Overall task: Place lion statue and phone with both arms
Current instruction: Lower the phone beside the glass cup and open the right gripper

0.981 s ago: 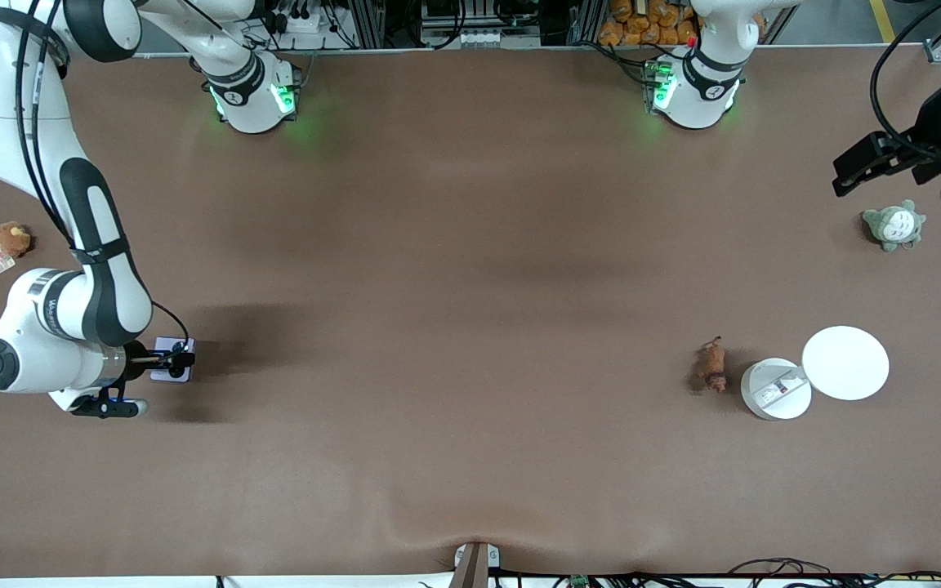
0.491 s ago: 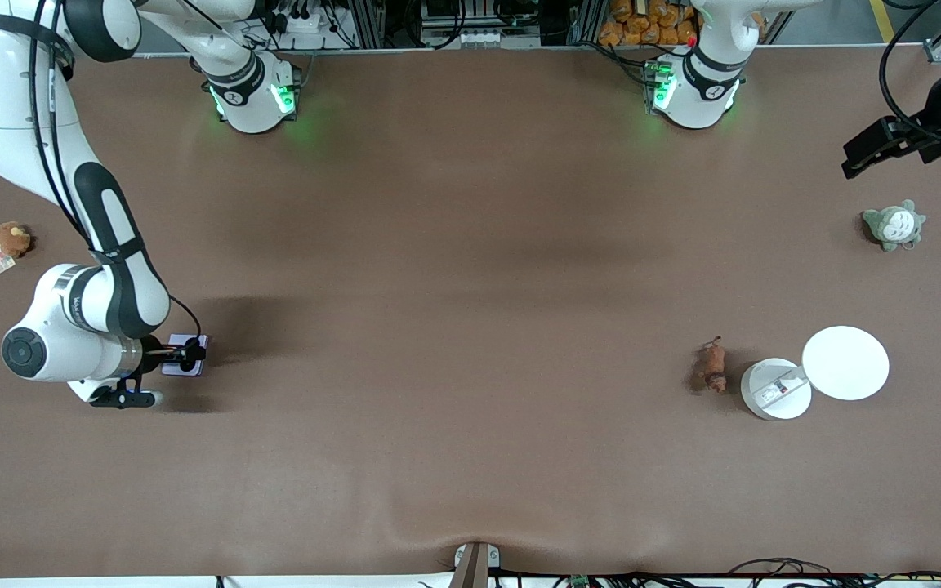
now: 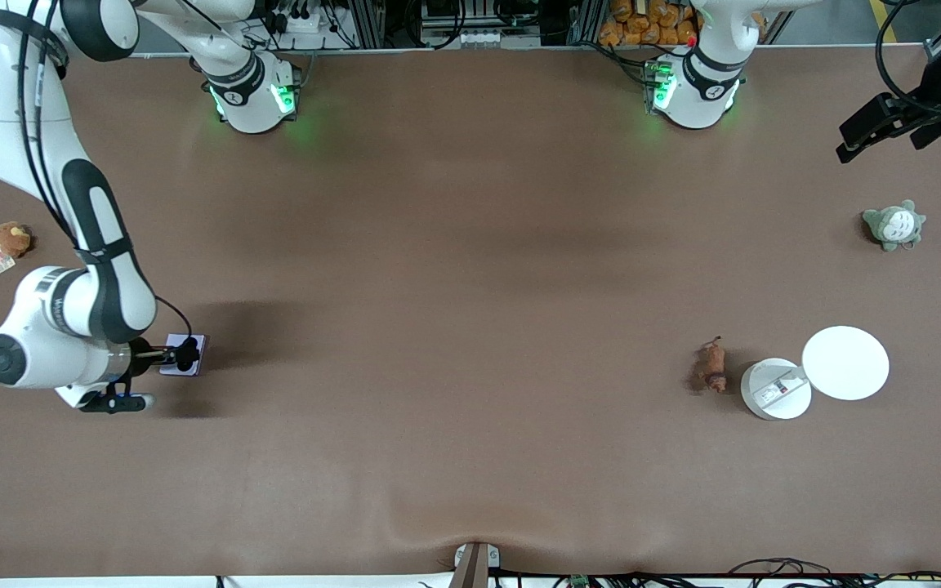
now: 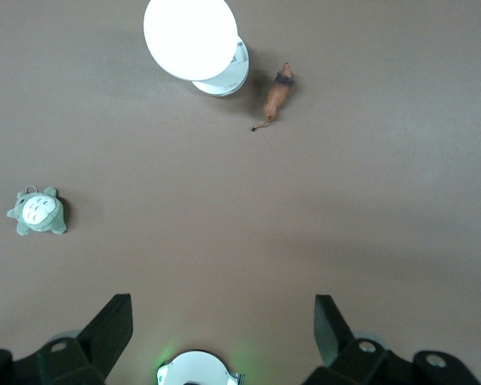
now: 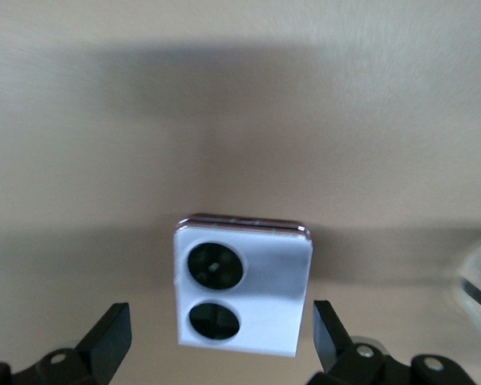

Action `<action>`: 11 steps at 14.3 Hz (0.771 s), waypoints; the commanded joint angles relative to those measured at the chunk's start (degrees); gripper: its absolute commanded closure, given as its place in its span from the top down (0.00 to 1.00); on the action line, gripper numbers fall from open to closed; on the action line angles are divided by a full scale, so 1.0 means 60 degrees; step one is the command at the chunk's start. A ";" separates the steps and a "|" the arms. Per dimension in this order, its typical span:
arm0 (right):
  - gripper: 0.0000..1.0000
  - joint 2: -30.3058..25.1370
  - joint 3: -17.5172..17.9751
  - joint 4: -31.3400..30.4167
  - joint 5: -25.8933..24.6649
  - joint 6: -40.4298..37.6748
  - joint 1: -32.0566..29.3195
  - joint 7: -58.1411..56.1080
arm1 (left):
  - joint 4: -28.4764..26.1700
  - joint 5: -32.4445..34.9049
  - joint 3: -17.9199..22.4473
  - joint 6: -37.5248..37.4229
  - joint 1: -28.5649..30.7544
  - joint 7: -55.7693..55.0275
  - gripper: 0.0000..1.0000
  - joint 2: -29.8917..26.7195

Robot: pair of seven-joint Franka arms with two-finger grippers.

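My right gripper [image 5: 216, 329] stands released with the phone [image 5: 242, 289] lying loose between its fingers, so lifting crooked could drag it, while my left gripper [image 4: 223, 325], also spread, waits high above the table near the grey-green plush.

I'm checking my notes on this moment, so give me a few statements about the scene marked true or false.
1. The right gripper is open around the phone. True.
2. The lion statue lies inside the white round box. False: it lies on the table beside the box.
3. The left gripper holds the grey-green plush. False: it hangs open and empty; the plush sits on the table.
4. The box's round lid is off. True.
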 commanded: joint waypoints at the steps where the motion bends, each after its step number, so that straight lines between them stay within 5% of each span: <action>1: 1.00 -0.0130 0.0129 0.1448 -0.0061 -0.1798 0.0048 -0.0084 | -0.0334 -0.0160 -0.0007 0.0258 0.0062 0.0441 1.00 -0.0268; 8: 1.00 -0.0262 0.0362 0.4481 -0.0149 -0.5067 0.0706 -0.0069 | -0.0188 0.0015 0.0051 -0.0137 0.0107 0.2126 1.00 -0.0210; 11: 1.00 -0.1079 0.0290 0.4851 -0.0266 -0.5670 0.1132 -0.0025 | -0.0187 0.0060 0.0022 -0.0472 0.0092 0.2083 1.00 -0.0165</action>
